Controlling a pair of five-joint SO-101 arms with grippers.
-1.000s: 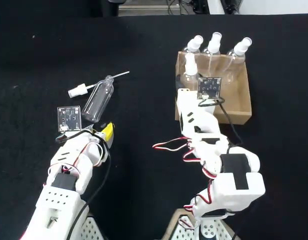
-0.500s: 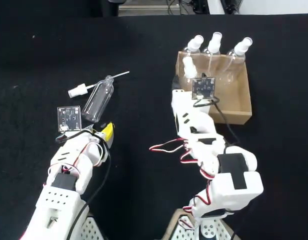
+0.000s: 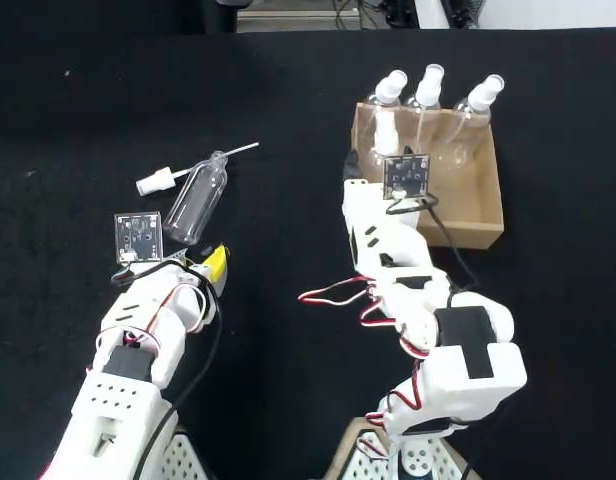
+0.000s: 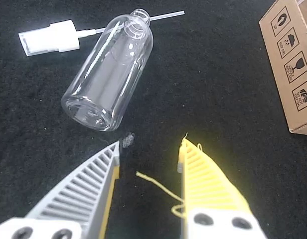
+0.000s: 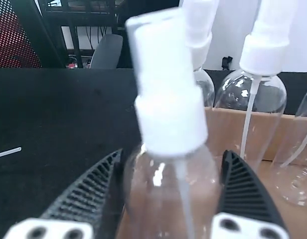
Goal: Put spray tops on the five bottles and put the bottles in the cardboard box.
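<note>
Now the right arm has swung slightly leftward over the last second, and the capped bottle between the right pincer's fingers, tilted half a second ago, stands upright again. It sits at the left side of the cardboard box, just in front of the three capped bottles along the far wall. The fingers have opened on both sides of its body, so I judge it let go. That leaves four of five boxed.

The left pincer has not stirred. It is partly open and holds nothing, just short of the bare bottle lying on the table. The loose spray top lies beside it (the last pair to join).

The box side carries handling pictograms; I can make out no words.
</note>
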